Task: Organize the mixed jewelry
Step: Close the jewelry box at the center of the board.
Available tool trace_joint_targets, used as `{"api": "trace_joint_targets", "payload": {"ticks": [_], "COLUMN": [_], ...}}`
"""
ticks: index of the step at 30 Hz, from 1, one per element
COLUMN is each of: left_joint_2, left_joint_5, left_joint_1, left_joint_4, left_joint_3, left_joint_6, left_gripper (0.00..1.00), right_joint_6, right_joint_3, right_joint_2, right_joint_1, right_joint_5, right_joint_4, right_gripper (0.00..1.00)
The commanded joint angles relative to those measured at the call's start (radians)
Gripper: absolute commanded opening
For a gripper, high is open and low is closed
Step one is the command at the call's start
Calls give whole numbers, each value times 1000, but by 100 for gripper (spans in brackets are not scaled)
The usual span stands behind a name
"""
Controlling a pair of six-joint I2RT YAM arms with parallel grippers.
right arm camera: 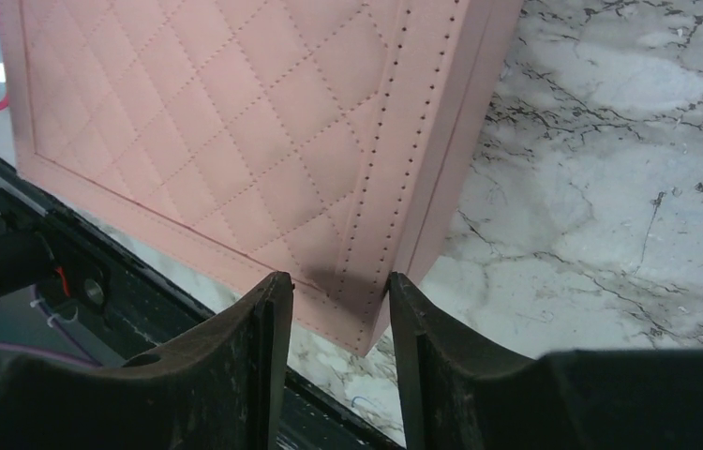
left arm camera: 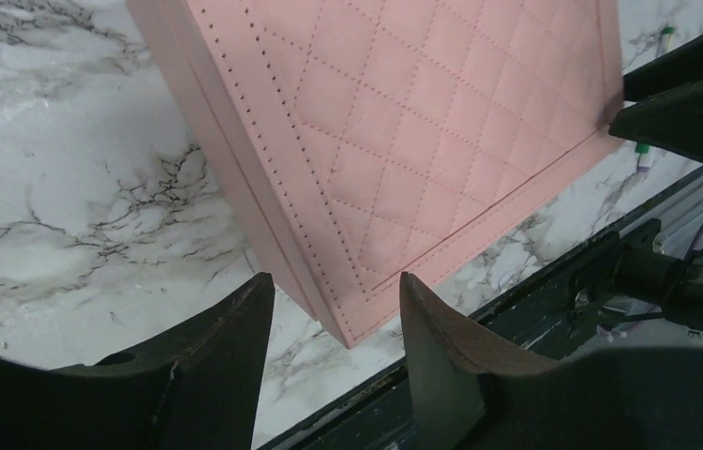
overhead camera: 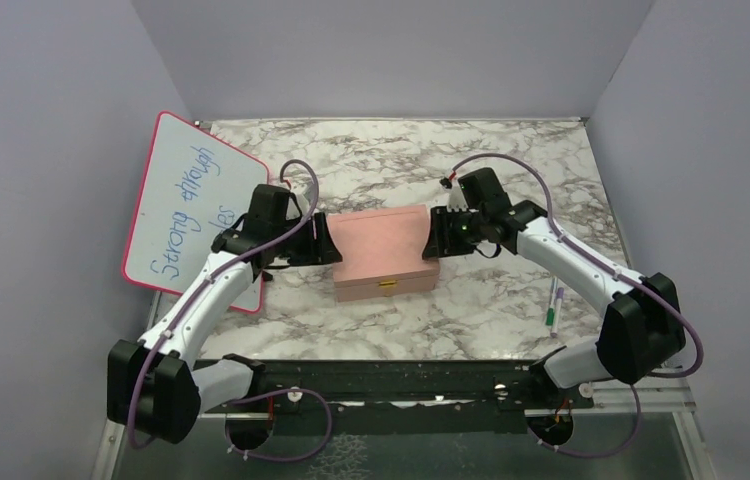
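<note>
step: opening stage, by my read. Box is shut and no sorting has started.
pink box [overhead camera: 381, 240]: quilted lid down, gold clasp [overhead camera: 387, 286] facing you, mid marble table [overhead camera: 511, 170].
jewelry: you won't see it in any view. Probably inside the box, but I can't confirm that.
left gripper [left arm camera: 334, 281]: at the box's left end. Jaws about half open, near corner of the lid showing in the gap, nothing held.
right gripper [right arm camera: 336, 278]: at the box's right end. Jaws part open, a narrower gap than the left, stitched lid edge showing between them. I can't tell if either finger touches; no clear pinch.
both arms: they flank the box, one at each end, roughly level with the lid.
next move: your call, but I'd brace the base with one gripper and free the clasp or lift the front lid edge with the other. The lid seam is thin, so you need a fine approach, and the light box may slide.
risk: tipping the box would scatter the small pieces.
off-task: marker pen [overhead camera: 554, 305] right of the box, whiteboard [overhead camera: 186, 200] propped at left. Leave both.
</note>
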Motion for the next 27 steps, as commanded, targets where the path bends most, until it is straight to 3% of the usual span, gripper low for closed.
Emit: {"api": "trace_joint_targets", "payload": {"ticks": [1,13,22,27], "left_joint_2": [61,183,306,344], "left_joint_5": [44,-84,-294,-307], "left_joint_1": [3,-29,-148,-170], "left_joint_4": [-5,-8,-30,-23], "left_joint_3": [-20,-101,-137,-135], "left_joint_6": [30,6,-74,-96], "left_gripper": [51,20,14,10], "right_joint_6": [-29,-20,23,50], "right_joint_3": [-23,-114,-130,-126], "right_joint_2": [47,116,193,214], "right_joint_1": [11,24,62,82], "right_joint_5": [22,86,209,240], "right_joint_4": [-37,-14,-2,4], "right_gripper": [45,36,32,30]}}
